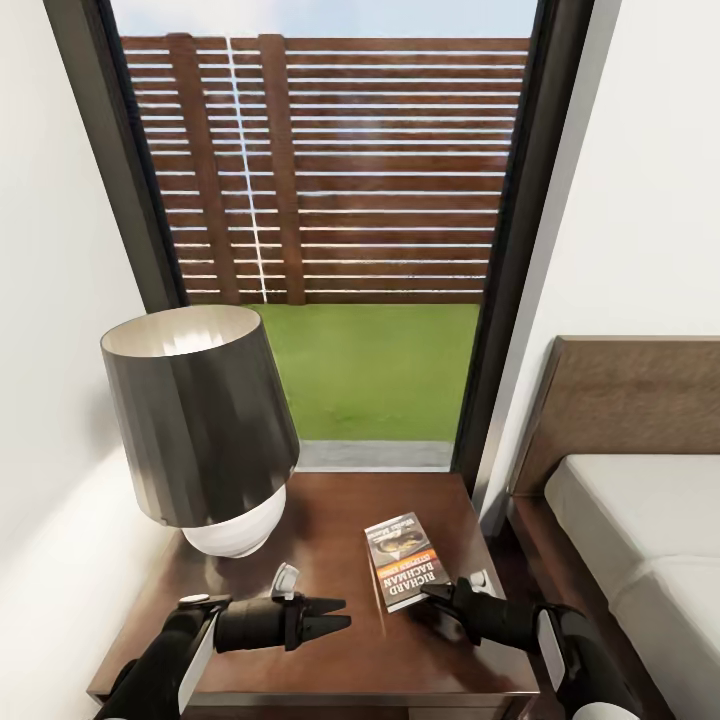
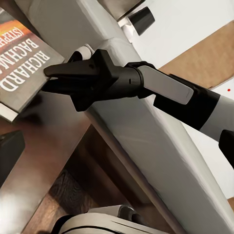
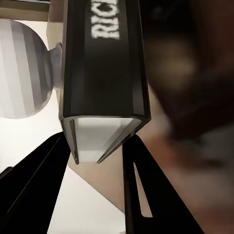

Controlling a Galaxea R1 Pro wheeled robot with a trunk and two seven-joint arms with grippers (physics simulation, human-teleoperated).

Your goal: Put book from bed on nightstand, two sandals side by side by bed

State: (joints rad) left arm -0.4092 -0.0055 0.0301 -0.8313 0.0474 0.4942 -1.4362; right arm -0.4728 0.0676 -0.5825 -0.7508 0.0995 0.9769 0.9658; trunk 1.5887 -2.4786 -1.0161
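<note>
The book lies flat on the nightstand, right of the lamp. My right pincer pinches its near edge; my left pincer hovers with its fingers apart. Sandals remain, I judge.

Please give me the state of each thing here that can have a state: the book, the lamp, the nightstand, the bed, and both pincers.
book: closed, lying flat on the nightstand, cover up
nightstand: bears the lamp and the book
lamp: upright, whether lit cannot be told
bed: mattress bare
right pincer: fingers astride the book's near edge; grip cannot be told
left pincer: empty, over the nightstand; fingers apart
</note>
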